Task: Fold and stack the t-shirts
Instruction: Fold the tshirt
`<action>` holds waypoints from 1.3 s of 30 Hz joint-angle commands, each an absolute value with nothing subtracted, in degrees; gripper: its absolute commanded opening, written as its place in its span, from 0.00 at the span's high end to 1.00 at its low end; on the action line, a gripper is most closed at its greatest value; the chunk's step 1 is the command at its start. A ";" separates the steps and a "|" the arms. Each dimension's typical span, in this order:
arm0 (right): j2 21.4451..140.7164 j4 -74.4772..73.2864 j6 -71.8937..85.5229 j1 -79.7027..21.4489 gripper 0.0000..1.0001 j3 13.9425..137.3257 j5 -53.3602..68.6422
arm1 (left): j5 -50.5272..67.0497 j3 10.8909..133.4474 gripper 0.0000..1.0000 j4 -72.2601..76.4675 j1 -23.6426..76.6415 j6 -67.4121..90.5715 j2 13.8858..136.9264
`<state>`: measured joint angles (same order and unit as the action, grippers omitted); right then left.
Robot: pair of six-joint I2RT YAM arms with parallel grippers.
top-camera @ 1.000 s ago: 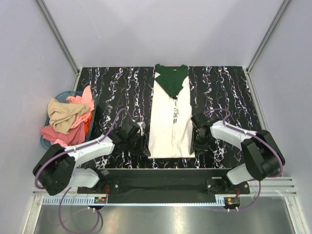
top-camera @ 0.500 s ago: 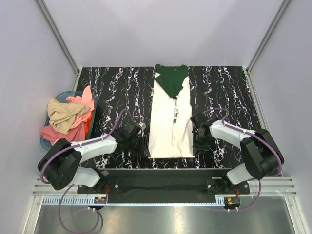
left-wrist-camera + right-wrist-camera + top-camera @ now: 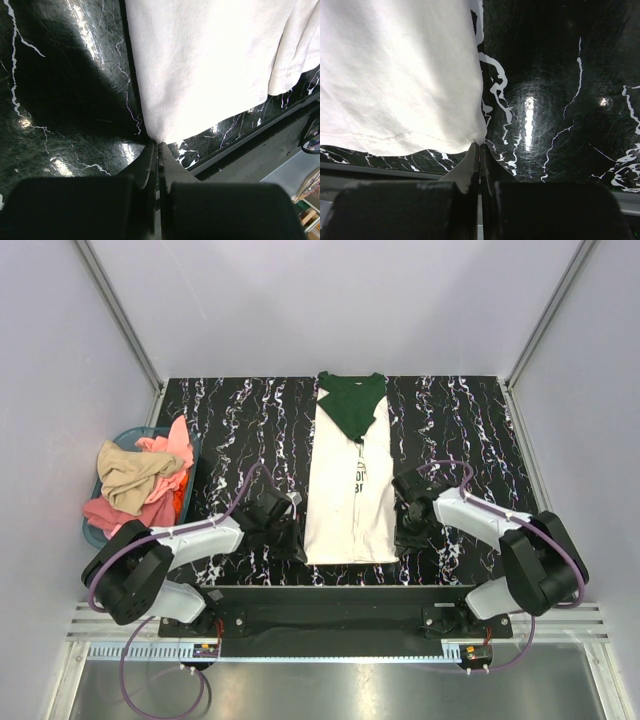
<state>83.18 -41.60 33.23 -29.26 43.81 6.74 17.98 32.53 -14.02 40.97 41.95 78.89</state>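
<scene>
The cream-white t-shirt lies folded into a long narrow strip down the middle of the black marbled table. Its dark green sleeves and shoulders lie folded in at the strip's far end. My left gripper is shut on the cream shirt's near left corner; in the left wrist view the cloth bunches into the shut fingertips of the gripper. My right gripper is shut on the near right corner, where the hem is pinched at the tips of the gripper.
A blue basket with pink and tan clothes hangs off the table's left edge. The table's front edge and a black rail run just on the near side of both grippers. Grey walls close in the sides and back.
Both grippers have gone from open to shut on the cream shirt's near corners. The left arm has edged in toward the shirt; the shirt itself lies as before.
</scene>
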 commanded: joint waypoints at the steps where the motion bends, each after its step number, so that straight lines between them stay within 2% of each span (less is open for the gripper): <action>1: 79.72 -40.87 34.28 -29.88 1.00 44.12 6.86 | 18.98 34.71 1.00 -12.30 40.78 41.22 78.84; 7: 77.70 -42.01 35.16 -29.88 1.00 46.66 4.57 | 18.19 39.45 1.00 -15.82 40.61 40.26 78.84; 14: 80.68 -42.45 32.44 -29.01 1.00 53.16 1.50 | 20.39 46.92 1.00 -16.87 36.92 38.06 86.64; 29: 100.09 -43.15 23.03 -22.15 1.00 74.17 0.88 | 22.41 71.88 1.00 -22.93 29.63 32.52 105.98; 39: 106.08 -44.38 20.04 -17.93 1.00 85.94 3.07 | 23.28 84.27 1.00 -25.14 25.40 30.77 110.91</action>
<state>104.81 -43.86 22.41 -19.20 81.19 2.63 21.26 78.87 -25.54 26.50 32.58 109.80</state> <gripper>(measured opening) 0.010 0.012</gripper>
